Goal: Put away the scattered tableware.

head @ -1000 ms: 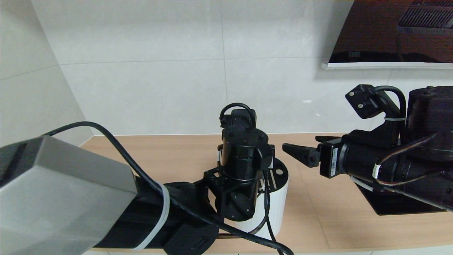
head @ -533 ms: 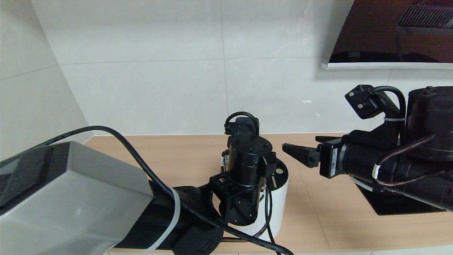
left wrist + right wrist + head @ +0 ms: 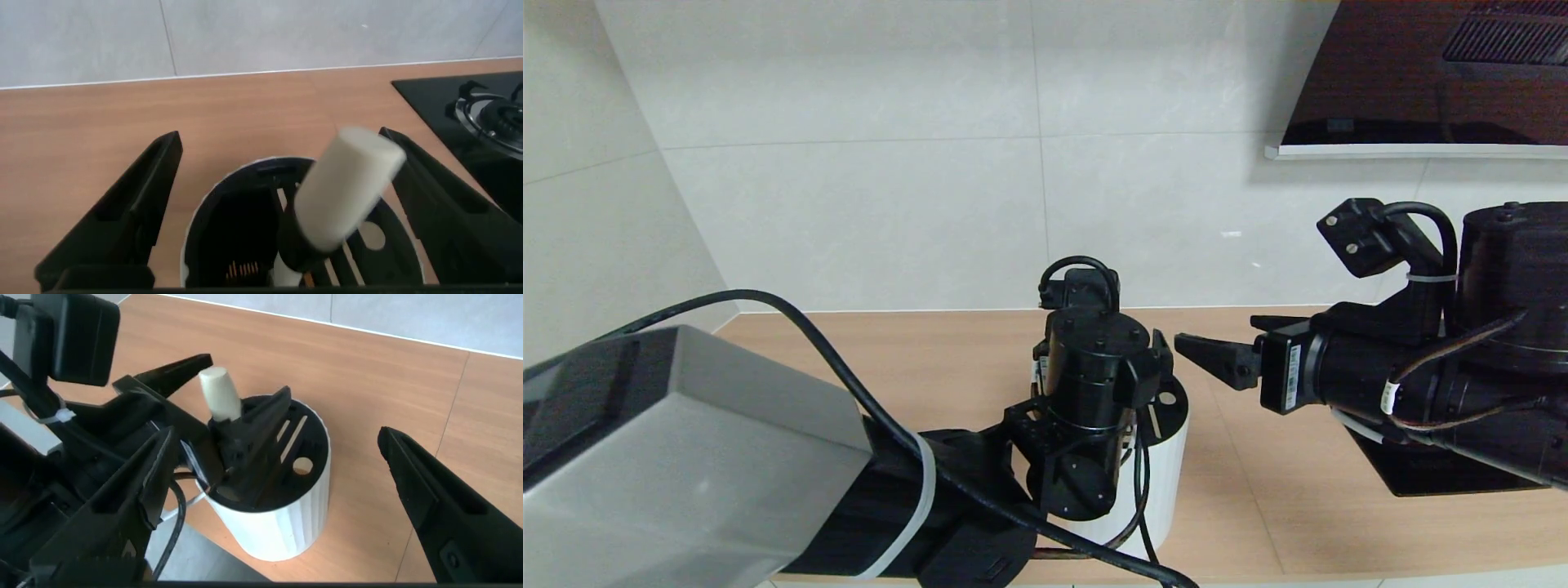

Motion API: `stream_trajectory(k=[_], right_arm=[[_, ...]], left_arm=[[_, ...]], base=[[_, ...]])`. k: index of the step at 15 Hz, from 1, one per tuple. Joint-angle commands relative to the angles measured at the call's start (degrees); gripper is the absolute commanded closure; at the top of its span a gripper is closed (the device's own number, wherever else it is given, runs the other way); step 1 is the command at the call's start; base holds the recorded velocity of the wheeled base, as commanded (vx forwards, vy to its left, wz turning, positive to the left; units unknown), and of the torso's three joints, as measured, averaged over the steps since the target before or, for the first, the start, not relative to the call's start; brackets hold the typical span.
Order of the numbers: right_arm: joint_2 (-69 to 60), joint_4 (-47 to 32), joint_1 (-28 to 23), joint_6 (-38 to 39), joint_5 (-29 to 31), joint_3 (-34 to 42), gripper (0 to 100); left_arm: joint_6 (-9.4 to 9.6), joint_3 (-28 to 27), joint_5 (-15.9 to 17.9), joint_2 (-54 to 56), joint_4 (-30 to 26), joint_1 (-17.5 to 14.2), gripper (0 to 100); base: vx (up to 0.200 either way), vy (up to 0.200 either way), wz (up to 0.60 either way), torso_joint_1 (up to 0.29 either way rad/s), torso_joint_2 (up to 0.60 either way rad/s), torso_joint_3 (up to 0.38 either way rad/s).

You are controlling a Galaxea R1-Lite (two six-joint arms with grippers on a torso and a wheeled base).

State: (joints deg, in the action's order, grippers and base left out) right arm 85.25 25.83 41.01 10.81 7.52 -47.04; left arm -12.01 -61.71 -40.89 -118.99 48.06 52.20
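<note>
A white cylindrical utensil holder [image 3: 1164, 469] with a slotted black top stands on the wooden counter near its front edge. A utensil with a white handle [image 3: 347, 188] stands upright in the holder [image 3: 245, 237]. My left gripper [image 3: 279, 139] hangs directly over the holder, open, its fingers either side of the handle without touching it. The right wrist view shows the same handle [image 3: 221, 390] between those open fingers. My right gripper [image 3: 1217, 339] hovers open just right of the holder [image 3: 286, 498], above counter level, with nothing held.
A black cooktop [image 3: 1437, 478] lies on the counter [image 3: 890, 359] to the right, with a burner [image 3: 490, 102] near the holder. A dark range hood [image 3: 1429, 73] hangs at the upper right. A tiled wall closes the back. Bare counter lies left of the holder.
My left wrist has barely moved over the holder, but its gripper has opened fully. The right arm has barely moved.
</note>
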Motion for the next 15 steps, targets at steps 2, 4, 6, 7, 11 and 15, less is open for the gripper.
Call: stream_trajectory(k=[2, 4, 6, 7, 11, 15], right_arm=[[0.18, 0.1, -0.05, 0.0, 0.04, 0.02, 0], [-0.35, 0.18, -0.05, -0.09, 0.3, -0.07, 0], [-1.23, 0.1, -2.25, -1.5, 0.39, 0.02, 0], [-1.31, 0.18, -5.24, -3.08, 0.21, 0.29, 0], [-12.12, 6.86, -9.9, -9.41, 0.48, 9.51, 0], [-30.67, 7.39, -13.94, -9.76, 0.56, 19.53, 0]], left_arm=[[0.14, 1.5, 0.28, 4.03, 2.39, 0.01, 0], [0.41, 3.35, 0.55, 11.85, 3.45, -0.08, 0], [0.85, 9.24, 2.57, 21.96, 2.57, -0.17, 0], [2.52, 12.58, 4.15, 28.03, 2.31, -1.22, 0], [8.49, 25.59, 5.64, 50.44, -2.97, -10.19, 0], [8.32, 34.37, 9.33, 71.88, -14.22, -19.68, 0]], base=[[0.0, 0.0, 0.0, 0.0, 0.0, 0.0], [0.0, 0.0, 0.0, 0.0, 0.0, 0.0], [0.0, 0.0, 0.0, 0.0, 0.0, 0.0], [0.0, 0.0, 0.0, 0.0, 0.0, 0.0], [0.0, 0.0, 0.0, 0.0, 0.0, 0.0], [0.0, 0.0, 0.0, 0.0, 0.0, 0.0]])
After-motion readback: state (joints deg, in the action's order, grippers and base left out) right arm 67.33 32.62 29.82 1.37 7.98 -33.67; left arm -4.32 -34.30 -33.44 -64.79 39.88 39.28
